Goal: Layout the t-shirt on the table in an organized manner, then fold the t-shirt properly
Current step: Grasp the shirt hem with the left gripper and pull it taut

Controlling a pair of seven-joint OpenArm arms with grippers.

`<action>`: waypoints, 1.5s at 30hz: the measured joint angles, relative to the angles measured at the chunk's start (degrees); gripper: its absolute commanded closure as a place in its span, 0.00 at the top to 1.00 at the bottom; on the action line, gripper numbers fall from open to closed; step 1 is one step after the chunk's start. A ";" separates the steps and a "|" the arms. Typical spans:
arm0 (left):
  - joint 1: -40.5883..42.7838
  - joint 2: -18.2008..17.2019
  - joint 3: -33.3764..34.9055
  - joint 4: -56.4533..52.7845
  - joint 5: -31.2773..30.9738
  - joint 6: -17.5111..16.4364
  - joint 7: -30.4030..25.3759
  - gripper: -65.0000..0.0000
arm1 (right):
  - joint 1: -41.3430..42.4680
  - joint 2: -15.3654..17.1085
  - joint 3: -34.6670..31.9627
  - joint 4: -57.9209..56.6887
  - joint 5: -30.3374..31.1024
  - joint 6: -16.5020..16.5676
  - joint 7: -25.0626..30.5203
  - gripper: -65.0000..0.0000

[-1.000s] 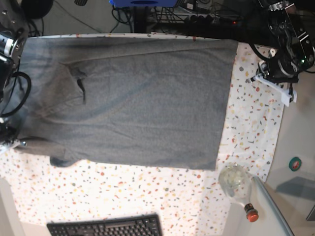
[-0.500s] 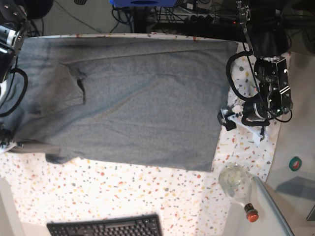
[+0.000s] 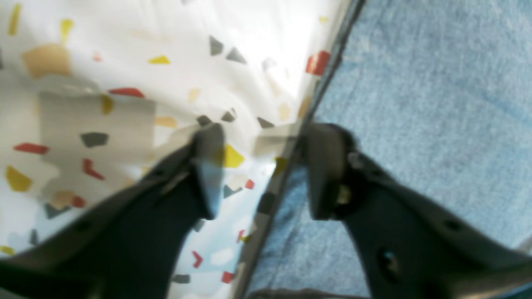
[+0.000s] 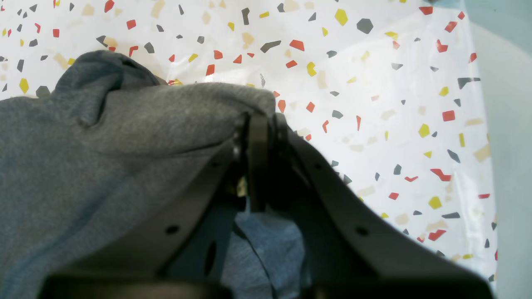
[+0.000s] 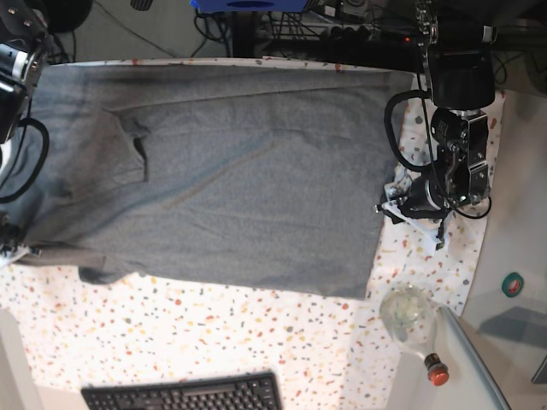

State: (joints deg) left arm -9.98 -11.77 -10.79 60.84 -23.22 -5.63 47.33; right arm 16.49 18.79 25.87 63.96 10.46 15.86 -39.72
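The heather-grey t-shirt (image 5: 239, 171) lies spread across the speckled table (image 5: 214, 333), hem toward the right. In the base view my left gripper (image 5: 387, 207) sits low at the middle of the hem edge. The left wrist view shows it (image 3: 259, 166) open astride that edge: one finger (image 3: 208, 166) is over the table cloth (image 3: 124, 62), the other (image 3: 324, 166) over the t-shirt (image 3: 436, 104). My right gripper (image 4: 259, 124) is shut on a raised fold of the t-shirt (image 4: 104, 145) at the shirt's left end, near the table's left edge (image 5: 13, 249).
A black keyboard (image 5: 184, 395) lies at the front edge. A clear glass bottle (image 5: 408, 314) with a red cap (image 5: 437, 370) lies at the front right, beside a glass panel. A green roll (image 5: 513, 284) sits off the table's right edge. Cables run behind the table.
The left arm swung in from the back right corner down to the hem edge. Its jaws opened wide, then narrowed. The right gripper stayed shut on the shirt.
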 measured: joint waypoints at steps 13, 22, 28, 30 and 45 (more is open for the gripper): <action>0.31 0.20 -0.39 -0.11 -1.27 -0.39 0.42 0.00 | -0.02 -0.02 0.00 -0.02 0.00 0.00 0.00 0.00; 7.13 1.03 -7.67 13.35 -0.39 -0.39 10.73 0.00 | -0.04 -0.02 0.00 -0.02 -0.20 0.00 0.00 0.00; 11.17 0.81 -11.19 21.38 -0.87 -0.46 14.49 0.00 | -0.04 0.00 0.00 -0.02 -0.04 0.00 -0.02 0.00; 12.90 0.98 -11.15 21.73 -0.72 -0.44 15.26 0.00 | -0.02 -0.04 0.00 -0.02 0.02 0.00 0.00 0.00; 0.07 0.79 -6.34 9.90 -0.72 -0.59 11.58 1.00 | -0.02 -0.04 -0.02 -0.02 -0.13 0.00 -0.02 0.00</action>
State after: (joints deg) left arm -9.91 -10.98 -17.12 70.74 -23.94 -6.22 58.92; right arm 16.47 18.74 25.85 63.94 10.33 15.86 -39.75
